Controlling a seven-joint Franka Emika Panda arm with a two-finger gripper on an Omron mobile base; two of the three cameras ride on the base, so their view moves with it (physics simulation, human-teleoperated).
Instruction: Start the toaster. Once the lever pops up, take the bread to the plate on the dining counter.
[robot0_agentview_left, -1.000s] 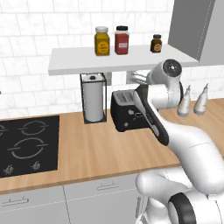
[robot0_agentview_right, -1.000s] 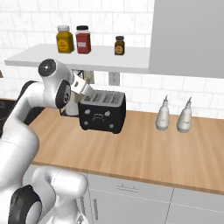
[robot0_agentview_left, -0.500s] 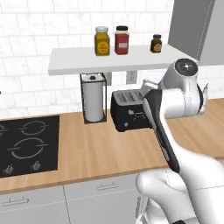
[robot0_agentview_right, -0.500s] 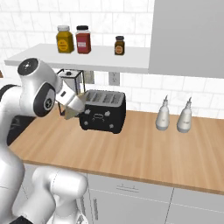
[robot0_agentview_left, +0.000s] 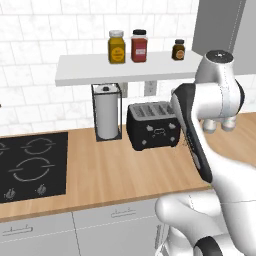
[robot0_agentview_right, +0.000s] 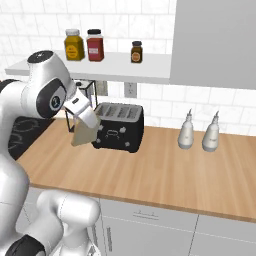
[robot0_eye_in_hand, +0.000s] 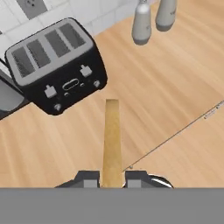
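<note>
Above wood counter (robot0_agentview_right: 165, 170), gripper (robot0_eye_in_hand: 112, 178) clenched on bread (robot0_eye_in_hand: 112, 140), clear of toaster (robot0_eye_in_hand: 57, 65); carry step underway; next called for move toward plate.

Count: one toaster (robot0_agentview_left: 153, 125), one bread (robot0_eye_in_hand: 112, 142) slice, three jars (robot0_agentview_left: 139, 46) on the shelf, two shakers (robot0_agentview_right: 199, 131) by the counter's back edge, one paper-towel roll (robot0_agentview_left: 107, 119), one cooktop (robot0_agentview_left: 31, 165).

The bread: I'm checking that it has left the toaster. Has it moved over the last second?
Yes. In the right base view the bread, held by the gripper, has swung out from behind the toaster to its front left.
</note>
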